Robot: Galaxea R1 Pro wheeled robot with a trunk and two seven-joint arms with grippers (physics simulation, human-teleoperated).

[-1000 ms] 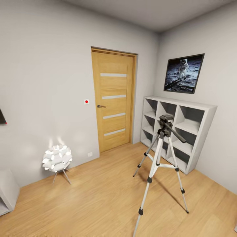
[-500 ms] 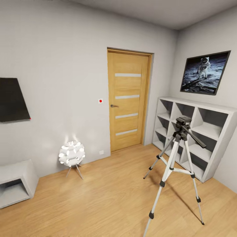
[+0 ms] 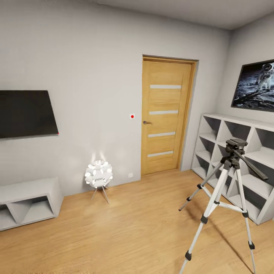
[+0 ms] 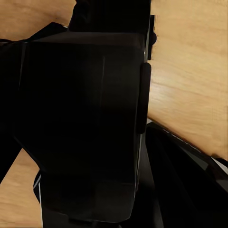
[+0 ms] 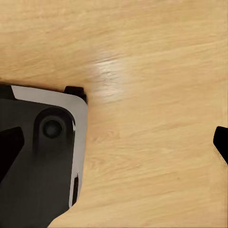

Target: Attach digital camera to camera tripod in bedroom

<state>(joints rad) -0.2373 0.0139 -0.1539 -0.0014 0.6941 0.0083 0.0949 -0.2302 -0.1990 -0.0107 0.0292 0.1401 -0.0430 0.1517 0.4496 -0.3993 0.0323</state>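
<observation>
The camera tripod (image 3: pixel 228 182) stands on the wood floor at the right of the head view, silver legs spread, its black head (image 3: pixel 236 145) and long pan handle bare on top. In the left wrist view a black box-shaped body, the digital camera (image 4: pixel 85 95), sits very close to the lens. My left gripper (image 4: pixel 88 142) is shut on it, with dark finger parts at its sides. Both dark tips of my right gripper (image 5: pixel 221 145) poke in, wide apart, the left one over my base and the right one over bare floor.
The bedroom has a closed wood door (image 3: pixel 165 114) in the far wall. A white cube shelf (image 3: pixel 247 127) and an astronaut poster (image 3: pixel 255 85) are behind the tripod. A black screen (image 3: pixel 24 113), a low white cabinet (image 3: pixel 28 190) and a lit round lamp (image 3: pixel 99 174) stand left. My base (image 5: pixel 42 161) shows below.
The head view has swung to the left. The tripod, door and shelf now sit further right in the picture, and the black screen and low cabinet have come into view.
</observation>
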